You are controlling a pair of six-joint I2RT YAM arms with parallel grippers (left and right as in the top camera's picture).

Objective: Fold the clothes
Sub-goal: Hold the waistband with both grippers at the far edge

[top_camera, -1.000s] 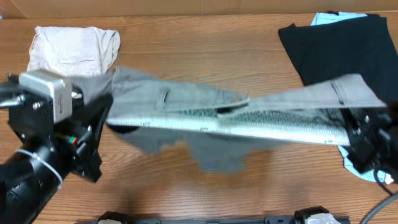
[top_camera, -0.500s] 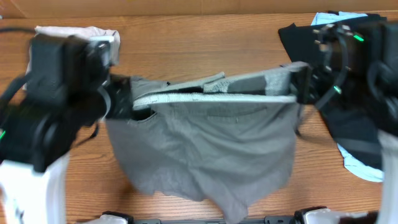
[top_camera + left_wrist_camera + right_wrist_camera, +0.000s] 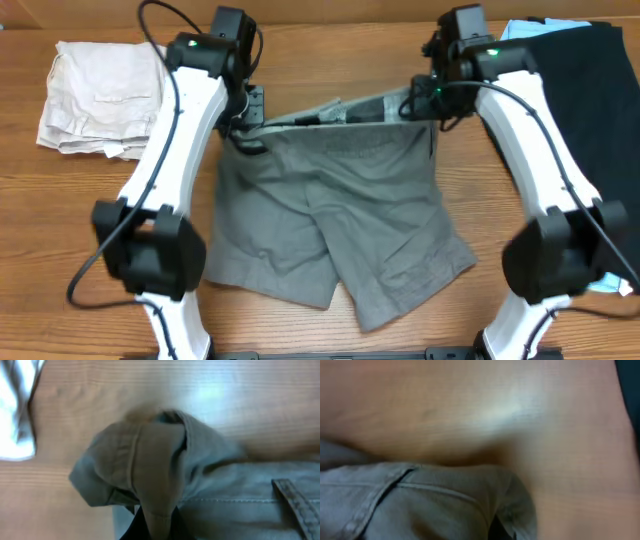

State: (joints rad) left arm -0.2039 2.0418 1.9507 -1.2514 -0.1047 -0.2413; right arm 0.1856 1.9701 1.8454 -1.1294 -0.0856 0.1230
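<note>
From overhead, the grey shorts (image 3: pixel 330 215) lie spread at the middle of the bench (image 3: pixel 330 60). The waistband is on the far side and runs left to right, and the legs point toward the near edge. The left end effector (image 3: pixel 246 108) is clenched on the left waist corner, and the right end effector (image 3: pixel 432 100) on the right corner. Beige shorts (image 3: pixel 100 95) sit far left and a black garment (image 3: pixel 585 85) far right.

The left wrist view shows the bunched waistband corner pinched well above the wood. The right wrist view shows the other corner gripped, with a belt loop visible.
</note>
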